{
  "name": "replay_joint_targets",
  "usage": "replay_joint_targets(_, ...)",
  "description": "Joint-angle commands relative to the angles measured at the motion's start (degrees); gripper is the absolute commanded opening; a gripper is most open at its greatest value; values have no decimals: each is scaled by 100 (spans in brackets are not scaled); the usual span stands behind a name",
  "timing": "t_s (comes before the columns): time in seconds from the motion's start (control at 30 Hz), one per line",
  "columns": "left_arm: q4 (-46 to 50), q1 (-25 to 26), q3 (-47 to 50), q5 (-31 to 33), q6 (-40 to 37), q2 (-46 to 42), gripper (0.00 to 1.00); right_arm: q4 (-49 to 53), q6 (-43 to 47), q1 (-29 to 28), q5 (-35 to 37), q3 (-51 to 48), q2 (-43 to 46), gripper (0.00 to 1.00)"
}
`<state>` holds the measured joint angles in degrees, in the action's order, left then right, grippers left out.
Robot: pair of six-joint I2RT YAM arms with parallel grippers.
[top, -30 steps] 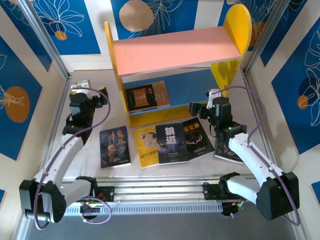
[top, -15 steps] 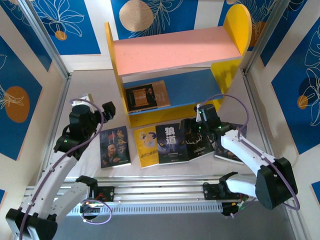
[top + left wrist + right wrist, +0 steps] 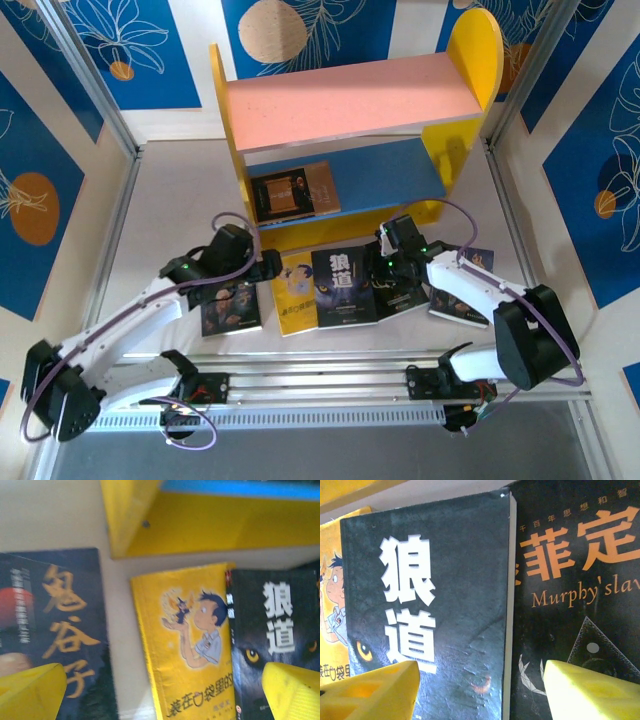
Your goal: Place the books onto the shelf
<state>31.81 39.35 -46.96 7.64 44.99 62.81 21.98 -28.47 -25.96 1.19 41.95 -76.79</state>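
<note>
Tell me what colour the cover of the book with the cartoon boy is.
Bright yellow. The yellow book shows best in the left wrist view.

Six books [image 3: 342,285] (one shelved), one shelf [image 3: 350,100]

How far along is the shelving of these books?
Done: one brown-covered book lies on the blue lower board of the yellow-sided wooden shelf. In hand: nothing; the left gripper hangs open over the yellow cartoon book, the right gripper open over the black wolf book and black orange-titled book. Left: those three, the dark portrait book and a partly hidden dark book under the right arm lie on the table.
</note>
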Motion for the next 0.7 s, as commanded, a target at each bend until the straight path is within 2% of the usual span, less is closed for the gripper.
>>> replay_joint_targets(0.0, -436, 389, -237, -320, 290, 463, 100, 86, -96, -76, -214, 47, -30, 66)
replay_joint_targets(0.3, -1600, 957, -534, -1193, 462, 1815, 100, 93, -105, -235, -359, -90, -159, 51)
replay_joint_targets(0.67, -1952, 1181, -825, -1517, 676, 2725, 100, 297, -234, -240, -119, -198, -9, 51)
